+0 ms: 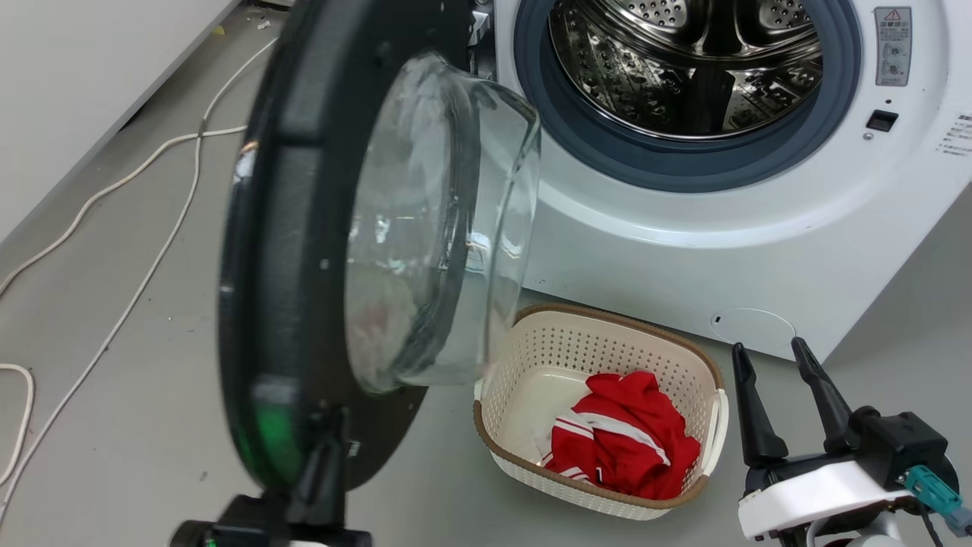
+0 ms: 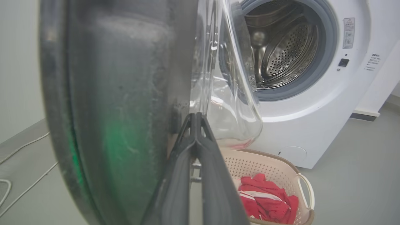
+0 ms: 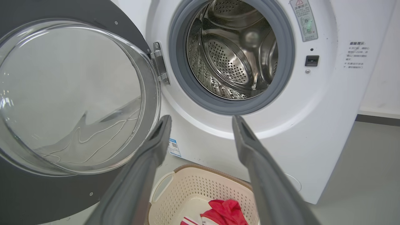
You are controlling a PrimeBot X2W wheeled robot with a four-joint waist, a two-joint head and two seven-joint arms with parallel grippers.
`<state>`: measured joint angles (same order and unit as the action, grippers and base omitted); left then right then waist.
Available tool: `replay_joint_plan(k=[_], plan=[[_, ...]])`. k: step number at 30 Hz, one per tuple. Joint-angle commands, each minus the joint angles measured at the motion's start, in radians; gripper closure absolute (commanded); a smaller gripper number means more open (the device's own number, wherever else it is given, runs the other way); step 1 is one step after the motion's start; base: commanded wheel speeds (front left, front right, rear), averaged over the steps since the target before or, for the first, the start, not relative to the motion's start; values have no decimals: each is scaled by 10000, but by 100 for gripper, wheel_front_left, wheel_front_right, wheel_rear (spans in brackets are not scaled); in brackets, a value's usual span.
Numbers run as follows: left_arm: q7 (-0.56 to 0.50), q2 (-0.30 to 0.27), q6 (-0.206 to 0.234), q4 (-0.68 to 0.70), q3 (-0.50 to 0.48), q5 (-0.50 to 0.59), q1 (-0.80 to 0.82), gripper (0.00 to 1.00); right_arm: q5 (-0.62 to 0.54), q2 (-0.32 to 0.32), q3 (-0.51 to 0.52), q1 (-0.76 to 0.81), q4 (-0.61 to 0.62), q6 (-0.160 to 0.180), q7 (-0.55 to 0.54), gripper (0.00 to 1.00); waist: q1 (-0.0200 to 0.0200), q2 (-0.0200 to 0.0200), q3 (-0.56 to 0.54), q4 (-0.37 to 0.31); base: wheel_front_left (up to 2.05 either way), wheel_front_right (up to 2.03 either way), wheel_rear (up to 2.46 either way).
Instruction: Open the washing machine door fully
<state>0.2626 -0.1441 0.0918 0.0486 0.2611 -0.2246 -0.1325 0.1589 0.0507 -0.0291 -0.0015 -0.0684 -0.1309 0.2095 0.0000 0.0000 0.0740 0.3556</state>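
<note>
Caught the door standing well out from the machine, roughly square to its front. Saw it hung on the hinge at the left of the drum, with the bowl bulging back toward the drum. Judged it not fully open, with more swing probably to give.

Found the left gripper low at the door's inner face, its fingers pinched tip to tip with nothing between. Saw them nosed in just beside the bowl; could not tell for certain whether touching. Saw the right gripper parked near the machine's lower right corner, spread wide, holding nothing.

Judged the door stiff and weighty, free to turn only about that hinge. Called for a steady sideways shove rather than a lift. Expected the dusty black ring to be slick under the fingers. Reckoned the best purchase on that ring, on the side far from the hinge, for leverage. Ruled out the bowl: glass, curved, no place for a fingertip.

Noted a basket on the floor just before the machine, red cloth inside. Placed it just below the bowl but on the drum side, so likely clear of the opening arc. Spotted cables trailing over the floor on the other side and a wall beyond. Took that wall for the likelier limit.
</note>
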Motion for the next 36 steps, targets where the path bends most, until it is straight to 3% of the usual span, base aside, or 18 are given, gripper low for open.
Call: replay_joint_plan(k=[1,10,16,31,36], plan=[[32,-130,120,-15,-385,-60,287,100,-6,-11,-25,-141,48,3,-44,0,0,0,45,-66,0,0,0],[33,-554,213,-738,-2855,-573,1053,100,-202,-11,46,-316,254,3,-235,0,0,0,510,-415,0,0,0],[21,-913,-210,-2051,-4302,-822,1912,100,-324,-11,30,-522,400,3,-311,0,0,0,876,-634,0,0,0],[27,-1821,-1125,-4419,-6423,86,3893,100,-566,-10,-5,-832,628,3,-481,0,0,0,1440,-944,0,0,0],[27,-1684,-1305,-4598,-6892,331,4004,100,-557,-10,-48,-863,595,3,-466,0,0,0,1439,-1045,0,0,0]])
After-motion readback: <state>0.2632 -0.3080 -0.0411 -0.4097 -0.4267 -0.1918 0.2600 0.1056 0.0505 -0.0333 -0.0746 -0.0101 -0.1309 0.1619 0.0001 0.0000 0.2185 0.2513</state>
